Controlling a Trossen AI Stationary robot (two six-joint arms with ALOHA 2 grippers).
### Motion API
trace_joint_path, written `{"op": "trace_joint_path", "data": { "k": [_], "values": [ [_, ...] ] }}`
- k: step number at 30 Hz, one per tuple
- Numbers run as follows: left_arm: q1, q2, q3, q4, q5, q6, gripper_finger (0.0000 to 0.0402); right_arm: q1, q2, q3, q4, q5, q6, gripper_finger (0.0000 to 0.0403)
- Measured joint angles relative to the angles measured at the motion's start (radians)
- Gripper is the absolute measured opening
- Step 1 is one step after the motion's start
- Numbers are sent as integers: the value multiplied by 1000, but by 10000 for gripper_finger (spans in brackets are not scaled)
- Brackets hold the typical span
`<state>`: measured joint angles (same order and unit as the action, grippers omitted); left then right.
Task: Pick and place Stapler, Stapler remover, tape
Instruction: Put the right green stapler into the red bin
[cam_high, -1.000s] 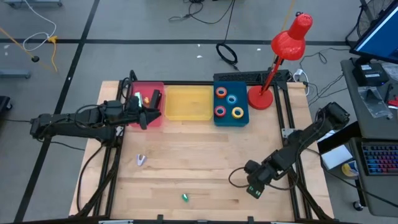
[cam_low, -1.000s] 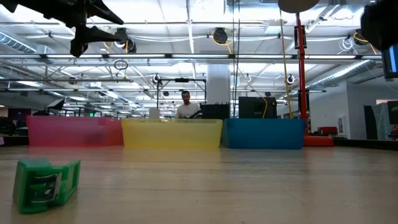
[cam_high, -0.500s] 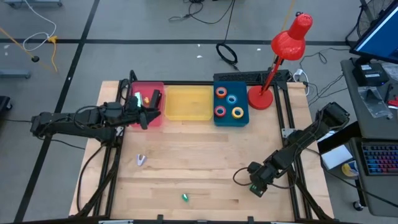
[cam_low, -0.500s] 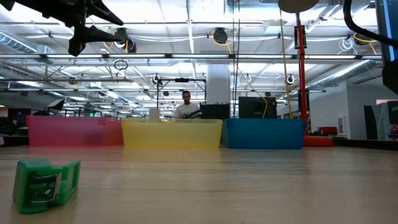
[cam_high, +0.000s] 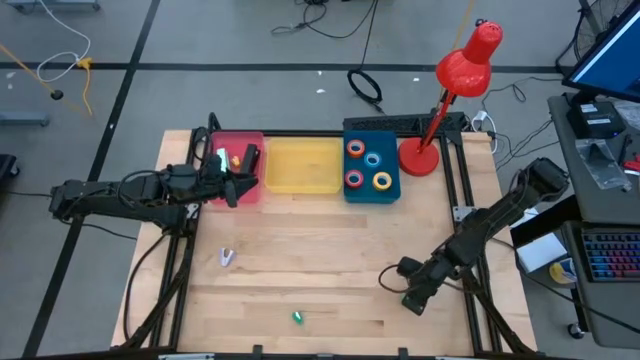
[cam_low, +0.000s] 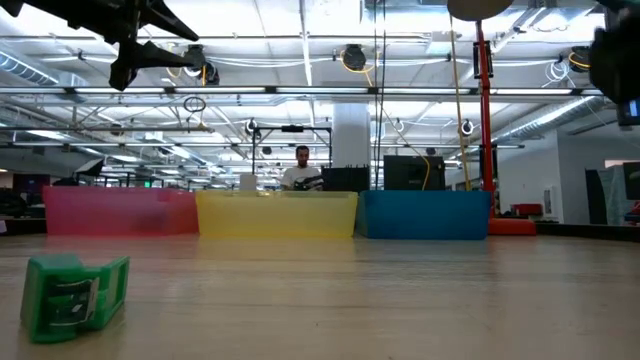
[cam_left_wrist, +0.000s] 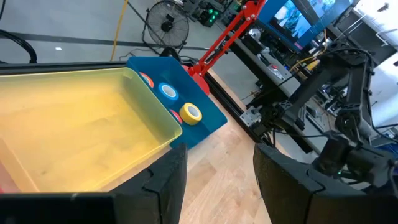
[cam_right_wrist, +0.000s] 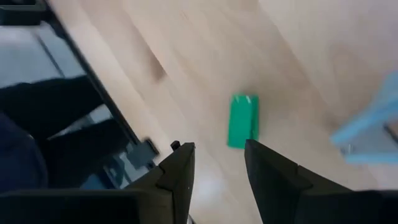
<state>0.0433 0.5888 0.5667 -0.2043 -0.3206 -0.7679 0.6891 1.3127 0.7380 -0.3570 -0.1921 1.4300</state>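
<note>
A small green stapler (cam_high: 297, 317) (cam_low: 75, 290) lies on the wood near the table's front edge. A pale lavender stapler remover (cam_high: 227, 257) lies left of centre. The tape rolls (cam_high: 368, 166) sit in the blue bin (cam_high: 391, 143); the left wrist view also shows the yellow roll (cam_left_wrist: 191, 113). My left gripper (cam_high: 238, 188) (cam_left_wrist: 217, 152) hovers open by the pink bin's (cam_high: 236, 140) near edge, holding nothing. My right gripper (cam_high: 413, 302) (cam_right_wrist: 217, 152) stands open near the front right, pointing down at a slant toward the green stapler (cam_right_wrist: 242, 121), well short of it.
A yellow bin (cam_high: 303, 168) stands between the pink and blue bins along the far edge; the pink one holds several small items. A red desk lamp (cam_high: 465, 60) stands at the far right corner. A person shows far behind the bins in the low view.
My right gripper has drifted a little toward the table's right edge and sunk slightly, tipping as the arm shifted. Its fingers have stayed open. The things on the table have stayed where they were.
</note>
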Motion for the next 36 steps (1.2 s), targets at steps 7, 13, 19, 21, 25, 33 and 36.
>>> {"op": "trace_joint_path", "data": {
  "k": [7,13,19,21,25,33,36],
  "values": [
    [0,0,0,0,0,4,184,0,-22,0,54,60,-106,137],
    [0,0,0,0,0,4,184,-10,-22,0,6,58,-84,137],
    [0,0,0,0,-1,4,184,-29,-22,0,8,58,-33,137],
    [0,0,0,0,-2,2,184,-29,-22,0,8,58,-35,137],
    [0,0,0,0,-3,1,184,-29,-22,0,8,57,-66,137],
    [0,0,0,0,-3,-13,184,-28,-21,0,8,59,-68,136],
    [0,0,0,0,-3,-13,184,-28,-21,0,8,70,-71,135]
  ]
}}
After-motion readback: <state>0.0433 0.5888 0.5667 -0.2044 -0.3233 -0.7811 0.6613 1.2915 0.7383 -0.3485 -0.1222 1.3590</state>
